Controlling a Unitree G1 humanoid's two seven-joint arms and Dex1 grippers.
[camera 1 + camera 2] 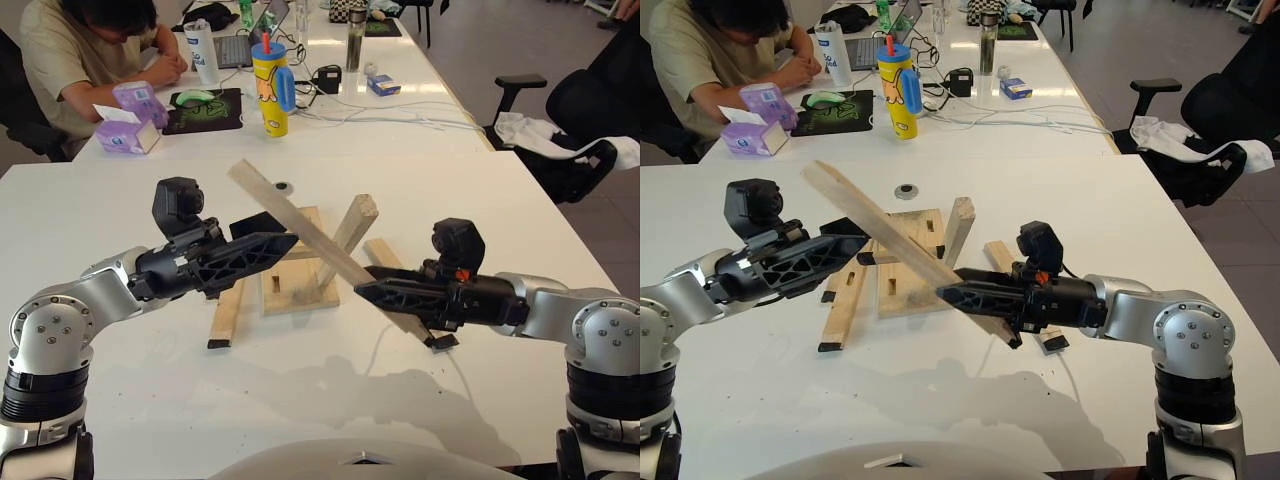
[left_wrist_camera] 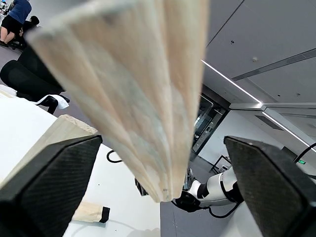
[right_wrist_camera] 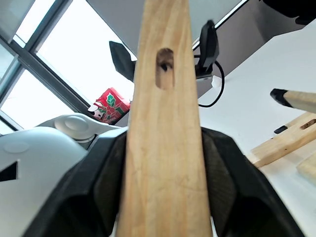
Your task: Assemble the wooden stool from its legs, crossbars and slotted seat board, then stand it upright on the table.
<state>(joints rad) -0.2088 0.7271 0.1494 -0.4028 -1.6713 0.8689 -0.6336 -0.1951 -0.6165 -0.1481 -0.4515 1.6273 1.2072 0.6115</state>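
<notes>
A long wooden leg [image 1: 300, 225] slants through the air, its high end to the back left and its low, black-capped end well above the table. My right gripper [image 1: 366, 289] is shut on its lower part; the right wrist view has the leg [image 3: 165, 128] pressed between both black fingers. My left gripper [image 1: 283, 241] hovers open just under the leg's middle, its fingers [image 2: 49, 187] spread either side of the wood without touching. The slotted seat board [image 1: 303, 295] lies flat below. A second leg [image 1: 352, 225] leans up from it. Two more pieces [image 1: 226, 314] [image 1: 382, 252] lie beside the board.
The white table [image 1: 100, 210] has bare room on the left and front. Behind it a second table carries a yellow cup [image 1: 270, 90], a tissue box [image 1: 125, 135] and a black mat [image 1: 205, 112]. An office chair [image 1: 580, 150] stands at the right edge.
</notes>
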